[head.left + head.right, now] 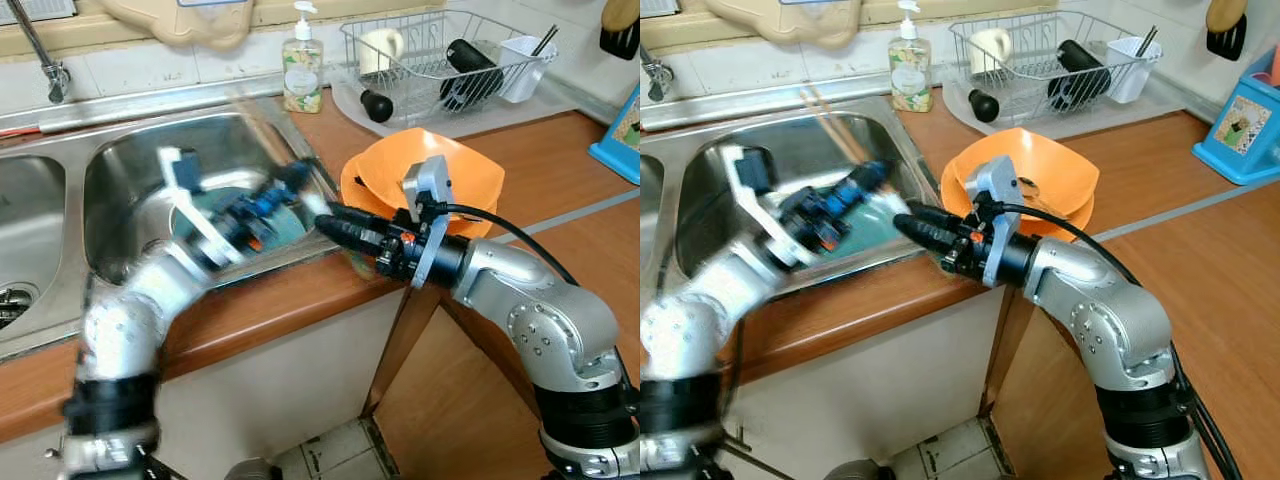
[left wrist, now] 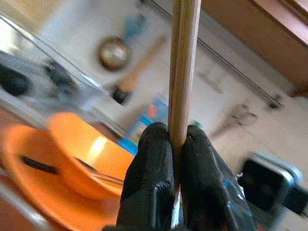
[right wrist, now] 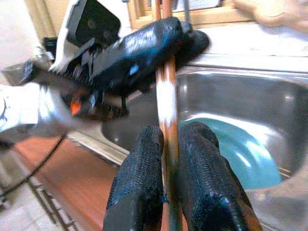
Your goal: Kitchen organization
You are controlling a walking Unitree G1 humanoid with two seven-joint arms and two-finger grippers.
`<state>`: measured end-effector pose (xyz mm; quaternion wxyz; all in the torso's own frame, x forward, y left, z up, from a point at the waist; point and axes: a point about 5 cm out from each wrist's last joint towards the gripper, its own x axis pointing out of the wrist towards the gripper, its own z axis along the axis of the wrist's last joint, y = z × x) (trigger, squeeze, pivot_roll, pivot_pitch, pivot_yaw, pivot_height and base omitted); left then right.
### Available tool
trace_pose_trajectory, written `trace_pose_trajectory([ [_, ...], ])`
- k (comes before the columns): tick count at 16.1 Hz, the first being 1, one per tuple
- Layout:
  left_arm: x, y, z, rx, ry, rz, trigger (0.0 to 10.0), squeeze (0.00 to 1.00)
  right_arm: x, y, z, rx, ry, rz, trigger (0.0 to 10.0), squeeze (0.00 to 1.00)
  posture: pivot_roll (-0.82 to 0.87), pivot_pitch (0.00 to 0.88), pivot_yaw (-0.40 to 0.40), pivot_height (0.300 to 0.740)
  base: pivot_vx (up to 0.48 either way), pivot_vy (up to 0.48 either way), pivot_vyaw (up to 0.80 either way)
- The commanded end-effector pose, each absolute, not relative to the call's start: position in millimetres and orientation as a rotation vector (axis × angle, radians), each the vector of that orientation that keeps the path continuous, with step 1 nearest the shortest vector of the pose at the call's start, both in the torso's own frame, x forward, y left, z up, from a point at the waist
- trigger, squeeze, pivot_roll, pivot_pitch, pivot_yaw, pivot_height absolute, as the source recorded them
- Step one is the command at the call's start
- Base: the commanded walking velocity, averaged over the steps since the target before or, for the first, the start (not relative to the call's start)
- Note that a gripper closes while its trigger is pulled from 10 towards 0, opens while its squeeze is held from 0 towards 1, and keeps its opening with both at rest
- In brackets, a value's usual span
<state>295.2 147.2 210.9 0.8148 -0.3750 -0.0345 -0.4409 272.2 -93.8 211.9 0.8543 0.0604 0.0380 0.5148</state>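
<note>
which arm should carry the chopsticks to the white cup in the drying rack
Right, probably. The left tool and right tool both grip the chopsticks over the sink, but the white cup sits on the right arm's side; the left would cross the orange bowls.

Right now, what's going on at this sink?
Both grippers are closed on wooden chopsticks over the sink. The left gripper grips them higher up and the right gripper lower down, as the right wrist view shows. A teal plate lies in the basin. Orange bowls sit on the counter beside the sink, and a dish rack stands behind them.
</note>
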Motion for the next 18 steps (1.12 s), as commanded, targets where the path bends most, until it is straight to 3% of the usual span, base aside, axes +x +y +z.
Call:
trace_pose_trajectory([
  [1,302.5,160.0,216.2,-0.782,-0.108,-0.868,0.0,0.00,272.5,-93.6,212.4,0.121,0.072,1.079,10.0,0.00,-0.11,0.000,0.064,0.740,0.000,0.000,0.00],
  [4,318.3,180.2,213.1,-0.777,-0.109,-0.705,0.0,0.00,270.5,-95.1,208.1,0.118,0.104,1.059,10.0,0.00,-0.12,0.000,0.066,0.740,0.000,0.000,0.00],
  [7,347.7,201.7,191.3,-0.770,0.004,-0.385,0.0,0.00,267.1,-92.5,207.5,0.127,0.103,1.049,10.0,0.00,-0.12,0.000,0.062,0.740,0.000,0.000,0.00],
  [10,366.2,210.4,178.2,-0.791,0.048,-0.201,0.6,0.00,263.9,-88.2,205.4,0.134,0.099,1.044,10.0,0.00,-0.13,0.000,0.060,0.740,0.000,0.000,0.00],
  [11,372.6,211.0,172.3,-0.792,0.086,-0.141,10.0,0.00,263.1,-86.4,204.8,0.139,0.099,1.032,10.0,0.00,-0.13,0.000,0.064,0.740,0.000,0.000,0.00],
  [13,378.8,210.4,163.9,-0.774,0.140,-0.075,10.0,0.00,263.6,-85.0,206.4,0.140,0.069,1.005,10.0,0.00,-0.13,0.000,0.064,0.740,0.000,0.000,0.00],
  [14,380.3,211.6,155.3,-0.749,0.191,-0.014,10.0,1.00,264.0,-84.7,206.2,0.125,0.069,0.982,10.0,0.00,-0.15,0.000,0.081,0.740,0.000,0.000,0.00],
  [16,381.0,216.9,143.1,-0.705,0.260,0.093,10.0,1.00,264.2,-84.3,208.3,0.114,0.069,0.950,10.0,0.00,-0.15,0.000,0.084,0.740,0.000,0.000,0.00],
  [17,381.0,221.9,136.9,-0.675,0.296,0.159,10.0,1.00,265.5,-84.9,214.3,0.124,0.057,0.916,10.0,1.00,-0.15,0.000,0.084,0.740,0.000,0.000,0.00],
  [18,381.0,222.9,135.5,-0.672,0.306,0.171,10.0,1.00,267.3,-85.8,217.6,0.129,0.042,0.887,10.0,1.00,-0.15,0.000,0.084,0.740,0.000,0.000,0.00],
])
